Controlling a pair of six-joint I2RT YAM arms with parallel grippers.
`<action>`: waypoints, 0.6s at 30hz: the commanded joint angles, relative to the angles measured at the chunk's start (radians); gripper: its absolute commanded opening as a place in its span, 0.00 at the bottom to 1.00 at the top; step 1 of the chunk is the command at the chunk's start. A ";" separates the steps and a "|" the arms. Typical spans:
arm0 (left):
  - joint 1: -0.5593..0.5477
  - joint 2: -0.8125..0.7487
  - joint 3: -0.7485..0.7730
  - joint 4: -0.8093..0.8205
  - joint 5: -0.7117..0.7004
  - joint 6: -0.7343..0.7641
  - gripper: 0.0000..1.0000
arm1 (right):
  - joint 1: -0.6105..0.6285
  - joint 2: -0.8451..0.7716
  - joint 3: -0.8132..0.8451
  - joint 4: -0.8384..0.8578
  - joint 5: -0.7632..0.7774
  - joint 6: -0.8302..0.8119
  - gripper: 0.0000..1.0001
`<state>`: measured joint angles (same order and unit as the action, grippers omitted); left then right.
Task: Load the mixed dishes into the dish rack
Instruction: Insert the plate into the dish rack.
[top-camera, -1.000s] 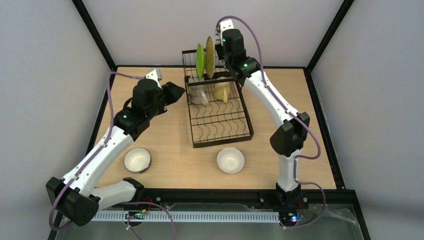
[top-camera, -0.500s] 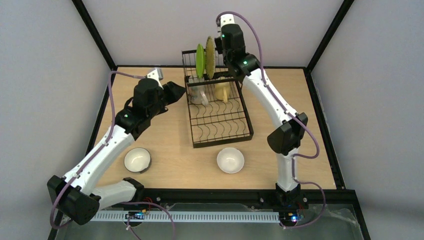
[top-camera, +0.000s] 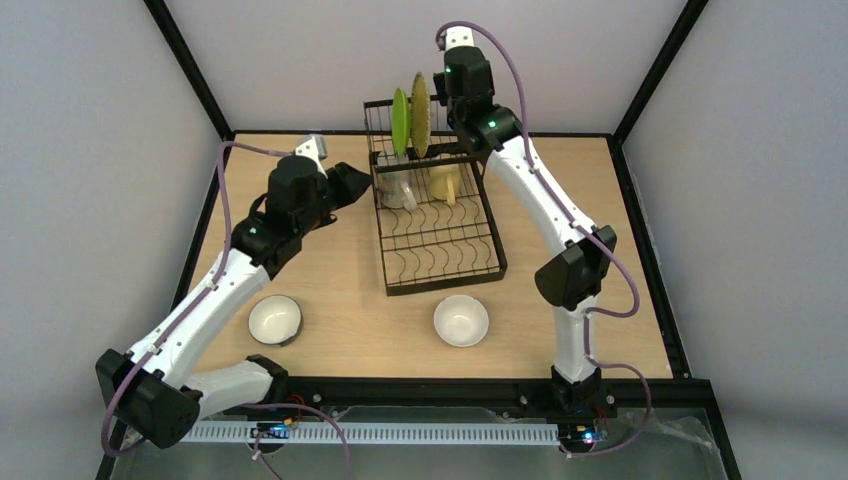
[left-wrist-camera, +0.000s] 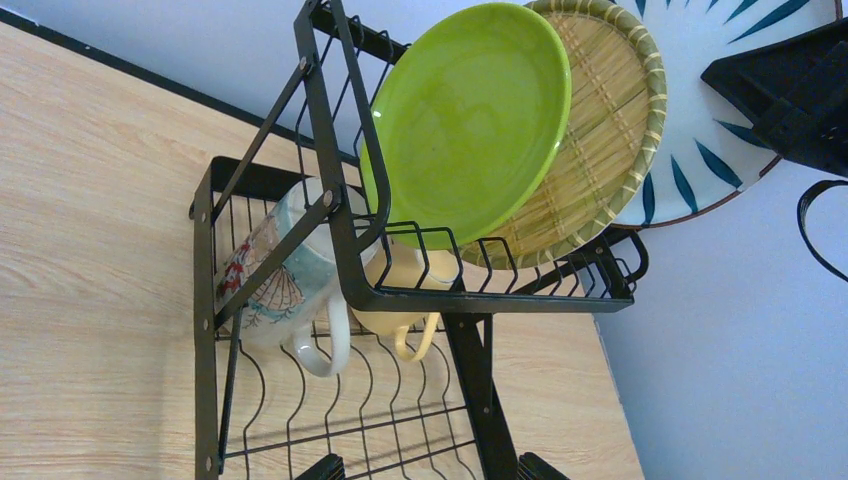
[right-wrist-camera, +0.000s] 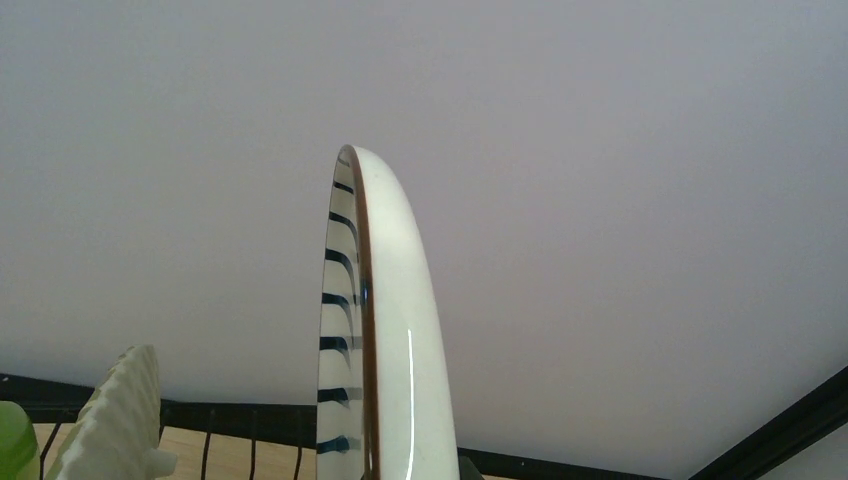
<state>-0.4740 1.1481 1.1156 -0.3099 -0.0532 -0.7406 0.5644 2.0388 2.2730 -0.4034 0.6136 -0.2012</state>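
So, looking down on the dish rack (top-camera: 445, 281), parked mid-table (top-camera: 330, 270) towards the back. Got the green plate (top-camera: 400, 122) and the woven bamboo plate (top-camera: 420, 112) standing on edge in the raised tier, green on the left, overlapping each other from the left wrist cam. Can see the right gripper (left-wrist-camera: 775, 95) clamped on the rim of the blue-striped plate (left-wrist-camera: 700, 120), holding it upright just to the right of the bamboo one, up at that same tier. Can't tell whether seated in the wires or not, bc bottom edge hidden behind the bamboo plate. Getting the plate's rim edge-on plus mostly bare wall from the right wrist cam tbh.

Also spotted two mugs tucked under the raised tier at the back of the lower tray: pale yellow mug (left-wrist-camera: 405, 300) and a patterned mug (left-wrist-camera: 280, 270) right beside it, both handles in view.

Got the left gripper (top-camera: 352, 183) hovering just left of the rack w/ fingers spread wide, nothing btwn them.

Leaves two bowls out on the table, open side up and well apart: dark-outside bowl (top-camera: 275, 319) off to the left, white bowl (top-camera: 461, 320) just in front of the rack.
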 joint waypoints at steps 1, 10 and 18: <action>0.008 0.004 -0.014 0.014 0.000 0.005 0.99 | 0.006 -0.020 0.041 0.061 0.031 0.026 0.00; 0.009 -0.003 -0.027 0.014 -0.002 0.005 0.99 | 0.006 -0.022 0.005 0.038 0.022 0.067 0.00; 0.012 -0.004 -0.035 0.019 0.001 0.000 0.99 | 0.006 -0.041 -0.067 0.030 0.014 0.102 0.00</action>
<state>-0.4698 1.1481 1.0966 -0.3061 -0.0528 -0.7410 0.5644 2.0388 2.2246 -0.4423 0.6132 -0.1276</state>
